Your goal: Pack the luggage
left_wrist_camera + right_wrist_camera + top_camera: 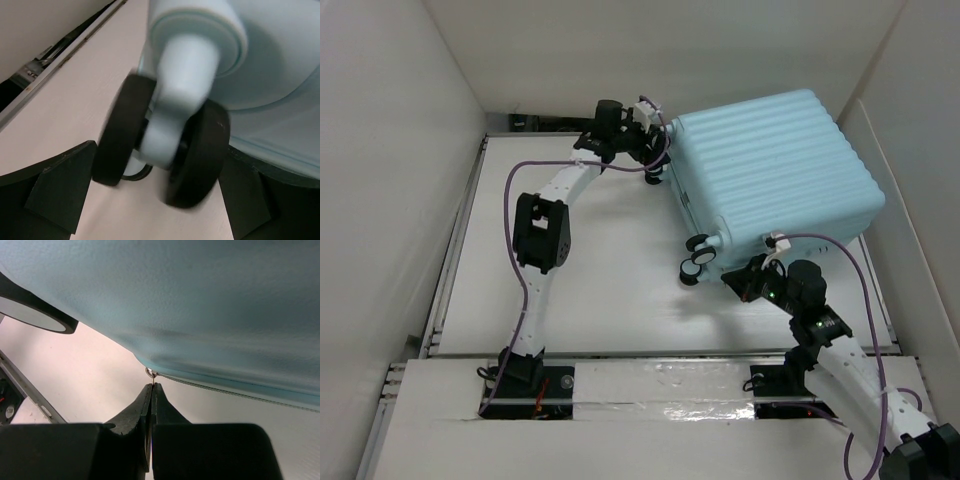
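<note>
Luggage [775,170]: ribbed, pale-aqua hard shell

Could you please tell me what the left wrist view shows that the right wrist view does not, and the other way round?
Only the left wrist view: the open left gripper, its fingers on either side of a black twin spinner wheel, close up and blurred. Only the right wrist view: the right gripper shut on what looks like the zipper pull, whose small metal ring sits at the zipper seam. Both: the pale aqua luggage shell over the white table.
</note>
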Robot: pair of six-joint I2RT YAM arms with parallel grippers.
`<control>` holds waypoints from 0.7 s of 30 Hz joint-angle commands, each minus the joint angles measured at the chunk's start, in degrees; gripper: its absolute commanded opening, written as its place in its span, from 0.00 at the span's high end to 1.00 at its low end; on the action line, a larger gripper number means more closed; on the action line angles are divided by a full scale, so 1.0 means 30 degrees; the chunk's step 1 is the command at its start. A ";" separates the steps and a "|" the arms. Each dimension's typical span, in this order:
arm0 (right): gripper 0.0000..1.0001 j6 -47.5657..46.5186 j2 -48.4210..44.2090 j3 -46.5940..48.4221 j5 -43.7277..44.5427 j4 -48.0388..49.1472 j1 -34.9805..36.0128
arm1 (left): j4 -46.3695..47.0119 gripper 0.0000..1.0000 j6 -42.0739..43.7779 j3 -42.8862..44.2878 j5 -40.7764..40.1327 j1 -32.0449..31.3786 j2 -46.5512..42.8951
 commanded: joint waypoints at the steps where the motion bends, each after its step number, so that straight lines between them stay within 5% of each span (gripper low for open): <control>1: 1.00 -0.0113 0.0208 0.0461 -0.0255 0.0328 0.0368 | 0.1262 0.01 0.0196 0.1548 0.0636 -0.0163 -0.0338; 12: 1.00 -0.0172 0.0616 0.0548 -0.0343 0.0444 0.0368 | 0.2142 0.01 0.2359 0.0466 -0.2818 -0.0893 -0.1832; 21: 1.00 -0.0231 0.0969 0.0549 -0.0460 0.0591 0.0368 | 0.1760 0.01 0.4617 0.2311 -0.5279 -0.1745 -0.0865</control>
